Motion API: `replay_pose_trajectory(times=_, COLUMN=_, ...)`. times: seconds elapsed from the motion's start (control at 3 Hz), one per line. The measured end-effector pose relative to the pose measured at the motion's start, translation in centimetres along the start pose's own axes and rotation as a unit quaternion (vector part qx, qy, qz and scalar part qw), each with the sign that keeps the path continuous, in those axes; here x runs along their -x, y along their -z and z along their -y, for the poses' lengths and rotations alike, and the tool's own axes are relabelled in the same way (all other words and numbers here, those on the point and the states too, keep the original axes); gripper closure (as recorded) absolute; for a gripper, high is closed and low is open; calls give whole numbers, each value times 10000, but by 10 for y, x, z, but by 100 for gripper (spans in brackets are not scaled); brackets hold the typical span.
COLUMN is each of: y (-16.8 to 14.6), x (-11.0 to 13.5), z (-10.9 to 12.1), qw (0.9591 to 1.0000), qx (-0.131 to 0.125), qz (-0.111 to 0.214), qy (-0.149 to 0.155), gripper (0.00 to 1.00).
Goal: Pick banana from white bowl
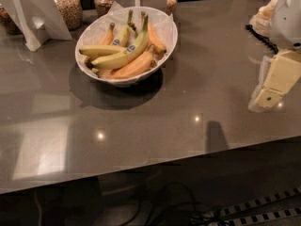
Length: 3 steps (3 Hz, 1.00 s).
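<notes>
The banana point(118, 58) is lying inside the white bowl point(94, 32), curving across its middle. Its green stem is pointing toward the bowl's far rim and a blue sticker is showing. It is resting against the orange-tinted bananas point(134, 67), with a shorter yellow banana point(101, 50) just beside it. The bowl is sitting on the grey surface point(188, 93). The gripper point(269, 86) is hanging well to the right of the bowl, apart from all the fruit. It is open. Glass jars point(68, 6) are standing behind the bowl, to its left.
</notes>
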<state>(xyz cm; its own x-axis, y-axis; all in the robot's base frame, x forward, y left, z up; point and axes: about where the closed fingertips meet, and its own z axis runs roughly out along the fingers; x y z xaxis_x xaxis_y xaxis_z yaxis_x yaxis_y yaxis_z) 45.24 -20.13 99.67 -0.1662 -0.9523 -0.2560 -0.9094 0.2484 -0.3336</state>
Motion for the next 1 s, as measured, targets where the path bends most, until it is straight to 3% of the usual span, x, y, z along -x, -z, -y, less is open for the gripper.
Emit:
replay_pose_trajectory(times=0.33, y=-1, x=26, z=22, qw=9985, qx=-289, qz=400, qy=237, gripper=0)
replay_pose_trajectory(times=1.0, y=-12, x=87, z=61, qw=9886, qx=-561, qz=1111, qy=850, gripper=0)
